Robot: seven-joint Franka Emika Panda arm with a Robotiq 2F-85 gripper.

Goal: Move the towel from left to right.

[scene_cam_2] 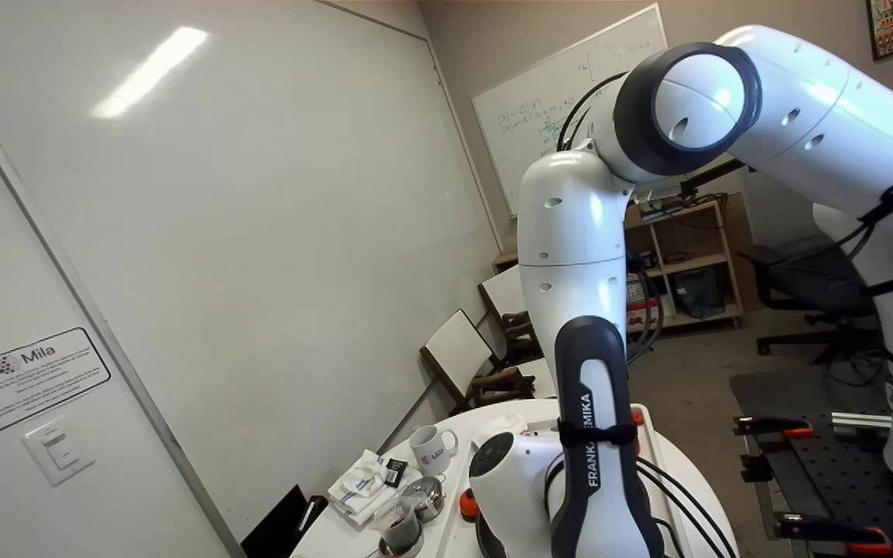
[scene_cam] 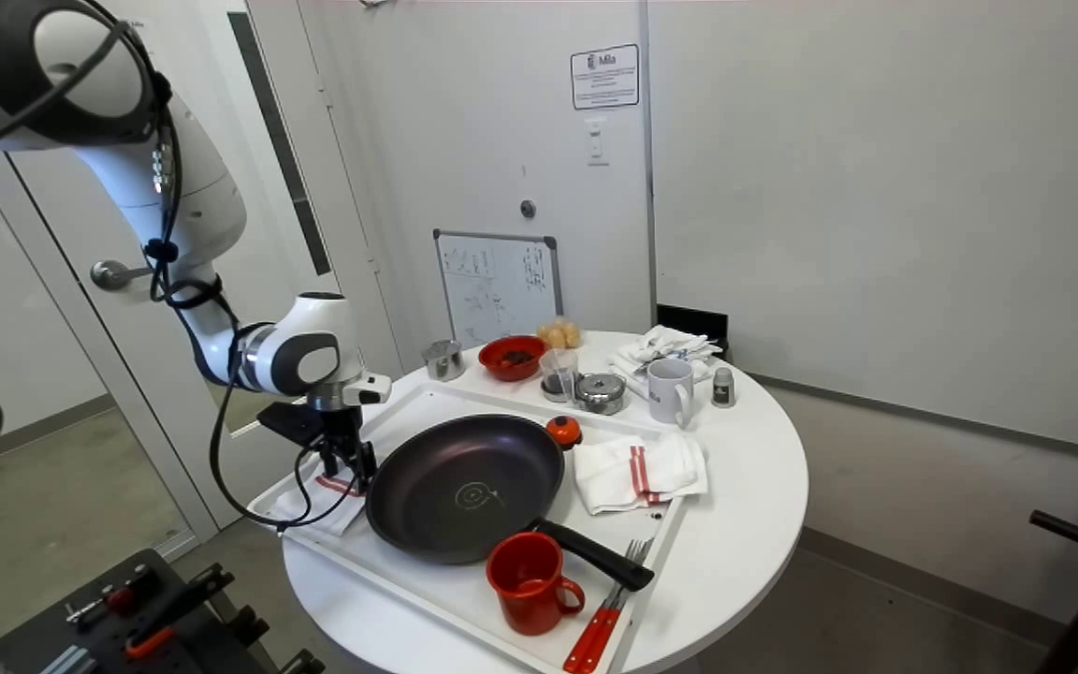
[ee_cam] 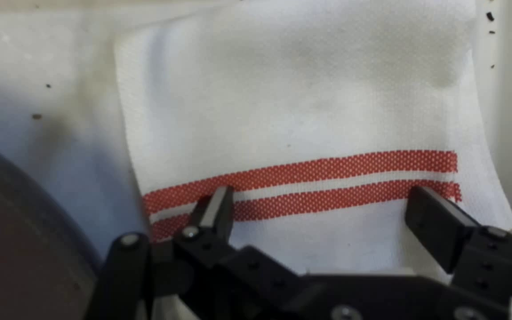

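Note:
The towel (scene_cam: 328,501), a white folded cloth with two red stripes, lies flat on the left part of the white tray in an exterior view. In the wrist view the towel (ee_cam: 300,106) fills most of the picture. My gripper (ee_cam: 320,193) is open, with one finger at each end of the striped part and nothing gripped. In an exterior view the gripper (scene_cam: 349,476) points down at the towel, beside the pan's left edge. Whether the fingertips touch the cloth I cannot tell. A similar striped cloth (scene_cam: 616,476) lies right of the pan. The gripper is out of frame in an exterior view.
A black frying pan (scene_cam: 445,487) stands close beside the gripper; its edge shows in the wrist view (ee_cam: 11,240). The tray (scene_cam: 427,585) has a raised rim. A red cup (scene_cam: 525,594), red-handled cutlery (scene_cam: 592,639), a white mug (scene_cam: 668,388) and a red bowl (scene_cam: 502,368) stand around.

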